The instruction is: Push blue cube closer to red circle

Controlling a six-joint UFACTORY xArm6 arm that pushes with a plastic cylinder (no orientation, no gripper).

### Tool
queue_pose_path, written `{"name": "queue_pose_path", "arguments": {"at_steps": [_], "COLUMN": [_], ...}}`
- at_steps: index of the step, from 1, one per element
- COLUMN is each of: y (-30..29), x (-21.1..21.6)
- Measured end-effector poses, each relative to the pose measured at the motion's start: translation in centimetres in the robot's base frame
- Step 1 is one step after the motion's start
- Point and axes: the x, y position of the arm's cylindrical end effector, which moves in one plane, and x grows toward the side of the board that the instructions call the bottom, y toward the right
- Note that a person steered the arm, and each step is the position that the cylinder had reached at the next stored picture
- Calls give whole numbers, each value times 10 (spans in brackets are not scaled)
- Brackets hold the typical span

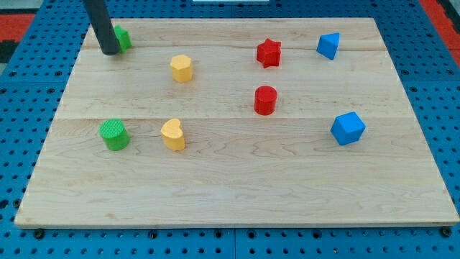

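The surface's (237, 201) near edge lay bare. No claw existed; my tip (111, 52), holding nothing beside a green block (122, 38), risked nudging the red circle (265, 100) while crossing toward the blue cube (348, 128).

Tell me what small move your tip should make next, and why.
Probably travel toward the view's right, to the far side of the blue cube: my tip sits at top left beside a green block, far from it, and the red circle lies to the cube's left.

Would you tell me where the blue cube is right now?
The blue cube sits near the view's right edge of the board, right of and slightly below the red cylinder, well below the other blue block.
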Motion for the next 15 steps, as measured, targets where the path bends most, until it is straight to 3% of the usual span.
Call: {"name": "queue_pose_path", "arguments": {"at_steps": [1,3,6,7,8,10,11,12,13,14,15], "y": [-4,-4,-36,8,51,171,226,297,409,490,499], "x": [-13,1,84,117,125,118,95,86,97,131,194]}}
